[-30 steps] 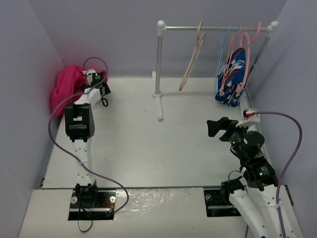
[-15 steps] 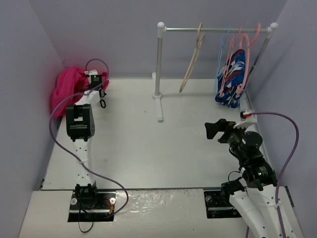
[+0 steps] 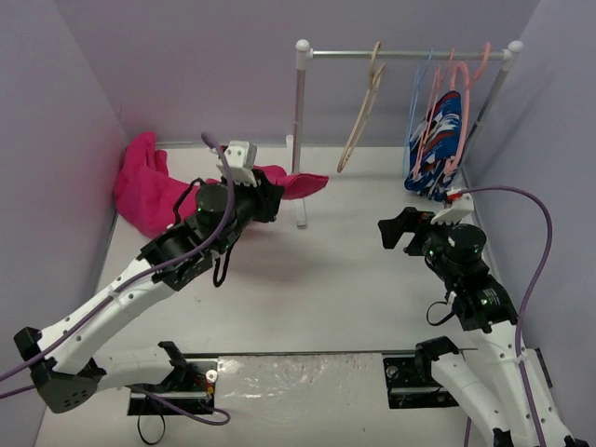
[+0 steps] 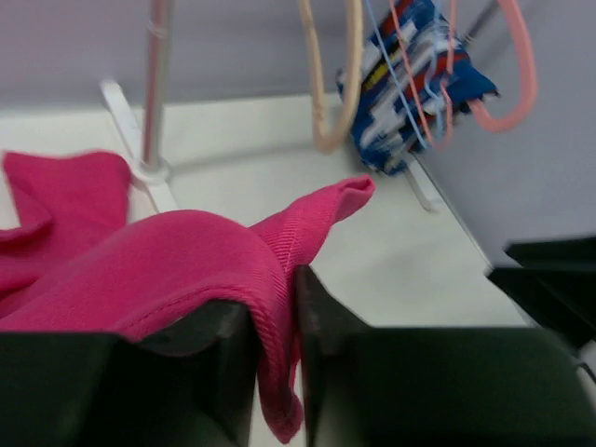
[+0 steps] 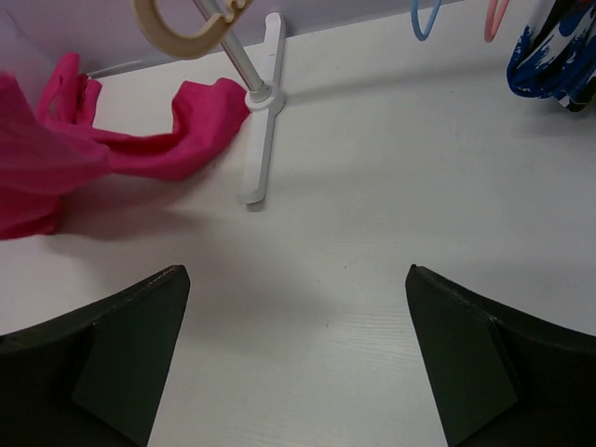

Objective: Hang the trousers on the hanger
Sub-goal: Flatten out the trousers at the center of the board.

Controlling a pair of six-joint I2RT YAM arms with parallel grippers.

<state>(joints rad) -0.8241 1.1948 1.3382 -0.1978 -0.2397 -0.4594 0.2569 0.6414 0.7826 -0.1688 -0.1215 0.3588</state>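
Gripping the trousers (image 3: pixel 149 191), left fingers (image 4: pixel 223 363) hold them stretched across the desk (image 3: pixel 307 279) from its far-left corner, tip pointing right at the rack post (image 3: pixel 300 121); right fingers (image 5: pixel 121 335) spread wide open.

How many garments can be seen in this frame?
2. The trousers stretch from the far-left corner toward the rack, pinched in the left tool. A blue patterned garment hangs at the rack's right end; others could hide behind it.

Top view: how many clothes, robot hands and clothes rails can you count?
Clothes: 2, the pink trousers and the blue patterned garment
Hands: 2, the left hand and the right hand
Rails: 1, the clothes rail
Total: 5
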